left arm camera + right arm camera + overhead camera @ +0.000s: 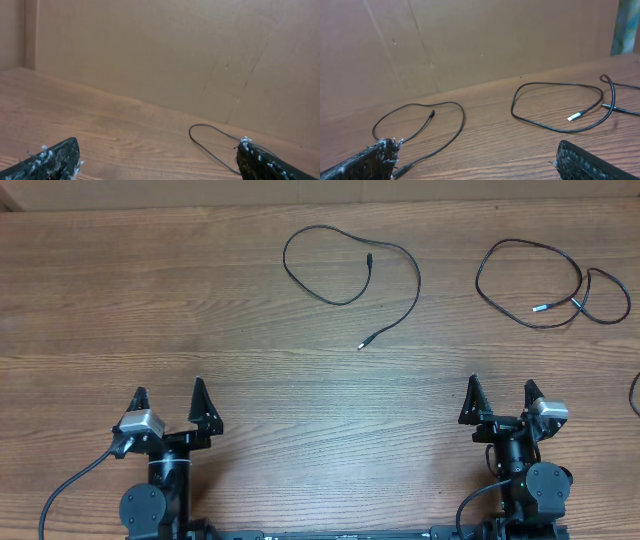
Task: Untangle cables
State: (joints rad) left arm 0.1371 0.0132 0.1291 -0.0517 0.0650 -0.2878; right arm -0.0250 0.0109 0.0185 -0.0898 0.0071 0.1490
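Note:
Two thin black cables lie apart on the wooden table. One cable [418,280] forms a wide loop at the centre back, also seen as cable [210,153] and cable [462,117]. The other cable [478,278] loops at the back right, its silvery plug [575,117] inside the loop of cable [545,125]. My left gripper [170,408] [159,150] is open near the front left, with nothing between its fingers. My right gripper [500,402] [476,150] is open near the front right, and the centre cable's plug end lies well to its left.
A brown board wall [470,45] stands along the table's far side. A short dark cord [635,395] shows at the right edge of the overhead view. Bare wood [330,420] lies between the two grippers.

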